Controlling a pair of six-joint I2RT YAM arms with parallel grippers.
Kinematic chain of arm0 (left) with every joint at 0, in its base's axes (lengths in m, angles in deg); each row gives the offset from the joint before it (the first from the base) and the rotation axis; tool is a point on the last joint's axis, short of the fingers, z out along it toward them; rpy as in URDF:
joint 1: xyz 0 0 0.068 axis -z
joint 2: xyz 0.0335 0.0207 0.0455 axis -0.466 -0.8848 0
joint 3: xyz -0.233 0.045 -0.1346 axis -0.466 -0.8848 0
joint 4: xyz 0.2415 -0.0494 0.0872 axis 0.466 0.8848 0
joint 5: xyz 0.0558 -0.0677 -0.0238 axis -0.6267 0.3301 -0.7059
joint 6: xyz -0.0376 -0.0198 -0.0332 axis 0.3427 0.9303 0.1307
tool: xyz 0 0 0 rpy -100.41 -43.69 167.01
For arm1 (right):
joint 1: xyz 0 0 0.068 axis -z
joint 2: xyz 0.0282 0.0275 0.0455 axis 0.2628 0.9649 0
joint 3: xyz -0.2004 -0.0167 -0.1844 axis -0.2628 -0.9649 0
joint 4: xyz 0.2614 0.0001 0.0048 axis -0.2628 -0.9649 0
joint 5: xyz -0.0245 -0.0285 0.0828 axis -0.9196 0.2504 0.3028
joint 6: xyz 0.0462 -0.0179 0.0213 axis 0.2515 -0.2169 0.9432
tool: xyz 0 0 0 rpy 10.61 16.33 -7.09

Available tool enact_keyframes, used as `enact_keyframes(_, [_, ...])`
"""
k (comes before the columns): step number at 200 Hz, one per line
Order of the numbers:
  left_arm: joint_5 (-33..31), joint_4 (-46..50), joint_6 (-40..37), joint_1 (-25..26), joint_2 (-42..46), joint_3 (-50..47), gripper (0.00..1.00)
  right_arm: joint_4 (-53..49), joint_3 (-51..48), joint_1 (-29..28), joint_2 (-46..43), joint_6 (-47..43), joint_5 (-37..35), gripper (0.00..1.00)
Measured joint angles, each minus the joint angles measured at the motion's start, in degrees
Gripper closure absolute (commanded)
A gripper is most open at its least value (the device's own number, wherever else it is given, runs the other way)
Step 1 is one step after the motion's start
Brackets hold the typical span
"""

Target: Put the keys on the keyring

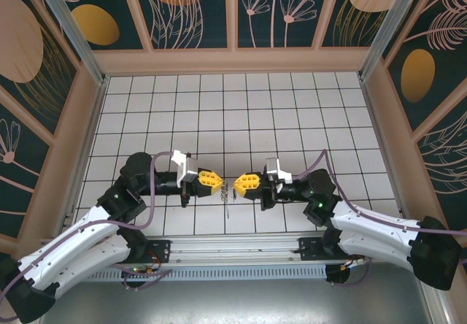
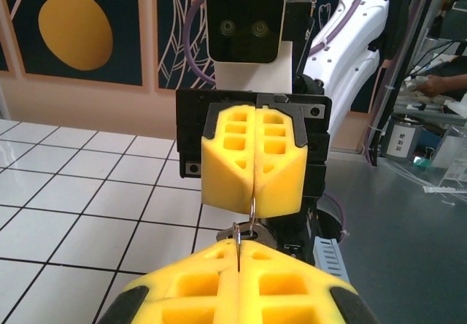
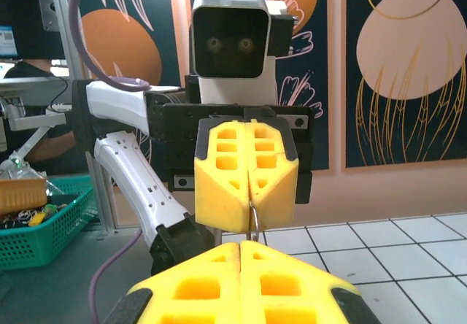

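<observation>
My two grippers face each other tip to tip above the white tiled floor [image 1: 292, 105]. The left gripper [image 1: 217, 181] is shut, and so is the right gripper [image 1: 238, 185]. A small metal piece [image 1: 228, 191] hangs in the narrow gap between them. In the left wrist view my left gripper [image 2: 238, 245] pinches a thin metal loop [image 2: 238, 238] seen edge-on, while the right gripper [image 2: 253, 209] pinches another thin wire loop [image 2: 252, 218]. The two loops are close but do not meet. Which one is the keyring and which belongs to the keys I cannot tell. In the right wrist view the left gripper [image 3: 252, 228] holds its wire loop [image 3: 257, 218] just above the right gripper [image 3: 241, 244].
Wooden walls with dark painted panels [image 1: 233, 61] box in the floor on three sides. A metal rail [image 1: 233, 247] carries both arm bases at the near edge. A green basket of small parts [image 3: 44, 222] sits off the table behind the left arm.
</observation>
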Motion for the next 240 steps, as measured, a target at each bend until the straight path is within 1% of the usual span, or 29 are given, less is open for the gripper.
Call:
enact_keyframes(45, [1.2, -0.9, 0.4, 0.0, -0.1, 0.0, 1.0, 3.5, 0.0, 0.0, 0.2, -0.8, -0.1, 1.0])
enact_keyframes(94, [1.4, -2.7, 0.5, 0.0, 0.0, 0.0, 1.0, 8.6, -1.6, -0.2, 2.0, 2.0, -0.4, 1.0])
enact_keyframes(240, [1.4, -2.8, 0.5, 0.0, 0.1, 0.0, 1.0, 15.5, -1.6, -0.4, 5.9, 6.8, -1.8, 1.0])
